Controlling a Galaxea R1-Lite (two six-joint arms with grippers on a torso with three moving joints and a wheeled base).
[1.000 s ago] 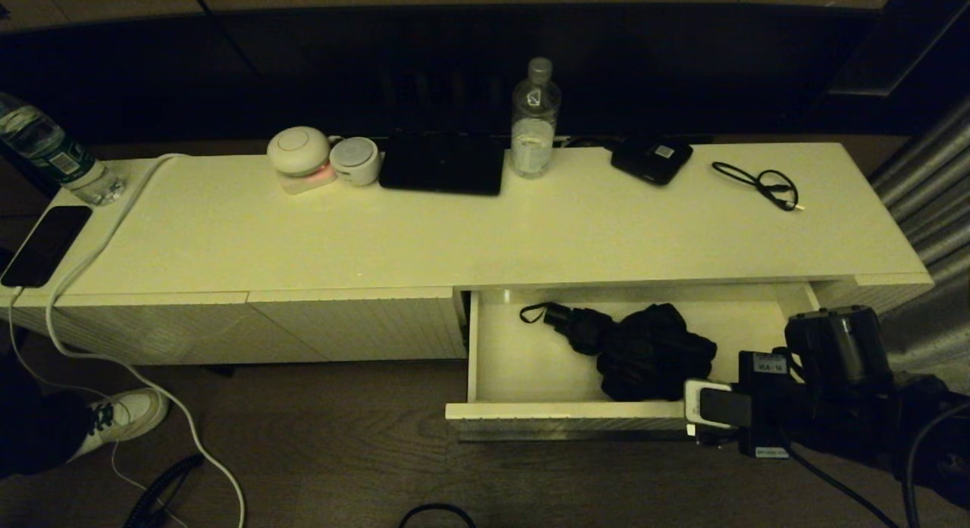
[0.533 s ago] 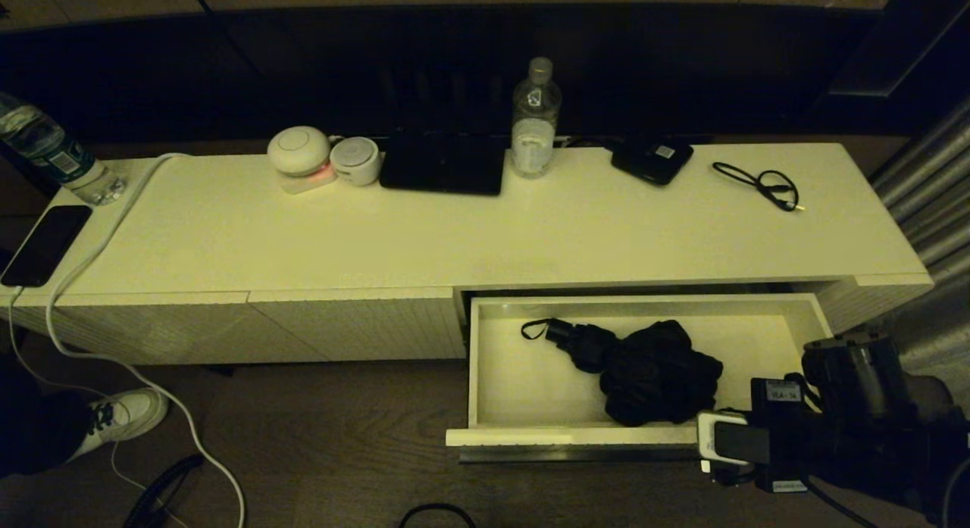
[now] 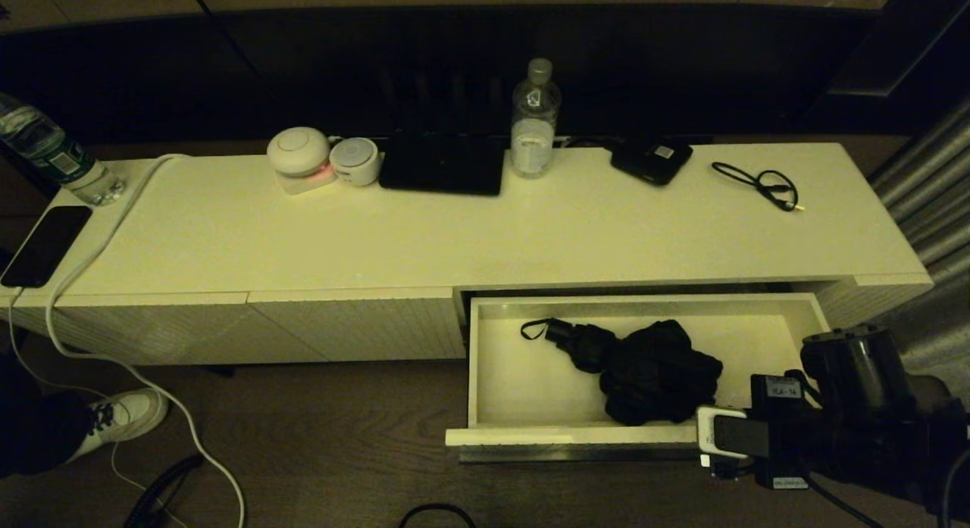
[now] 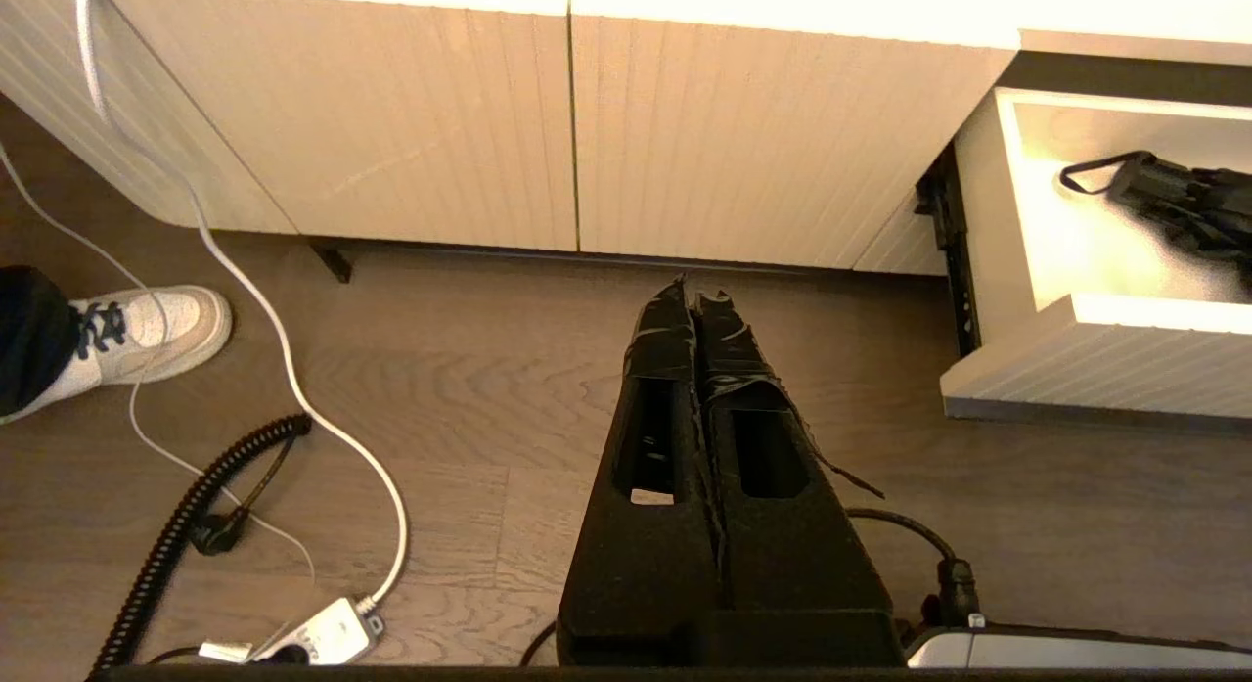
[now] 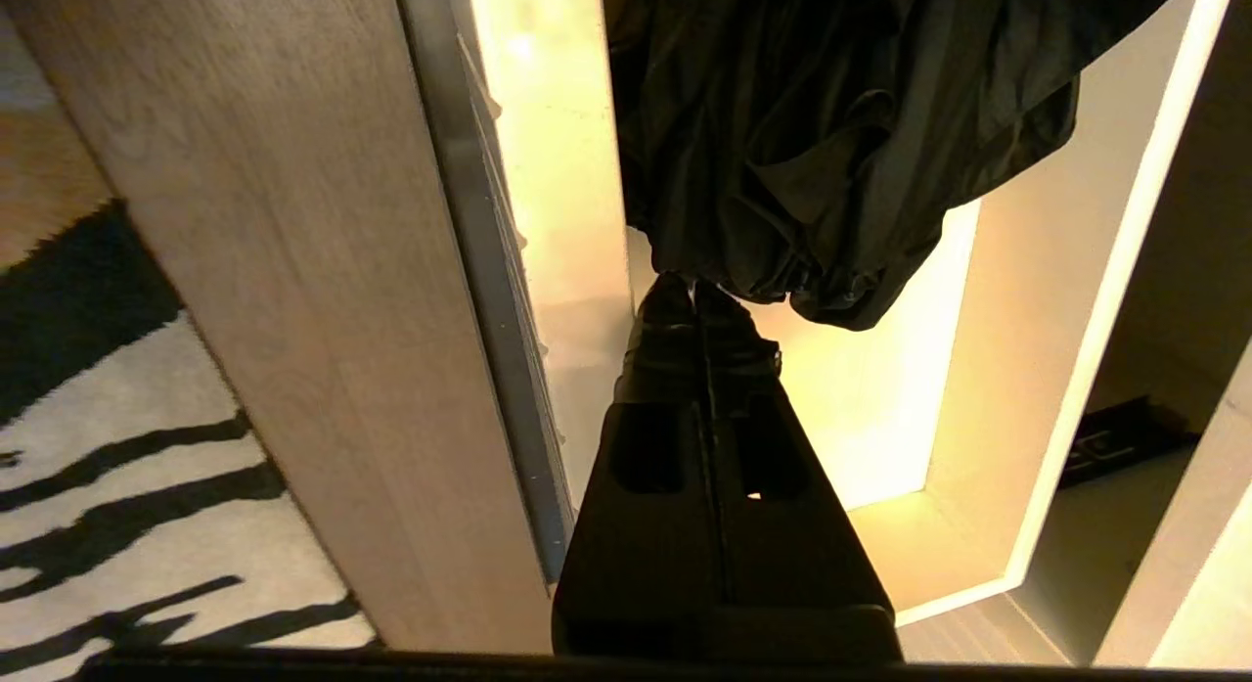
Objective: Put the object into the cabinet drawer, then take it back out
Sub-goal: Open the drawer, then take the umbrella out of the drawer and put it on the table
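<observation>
Black, crumpled fabric bundle point(image 3: 652, 370) lies in the open ribbed cream drawer point(image 3: 576, 435), partly hidden behind the right pincer point(image 5: 696, 293), tips pressed together at its folds, holding nothing.

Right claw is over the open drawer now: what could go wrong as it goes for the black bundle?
The right claw is shut, tips at the edge of the black bundle; going in shut, it may only push the soft folds. It is close to the drawer front, so a low approach could knock that. The strap loop lies at the far end and may trail or snag when lifted.
</observation>
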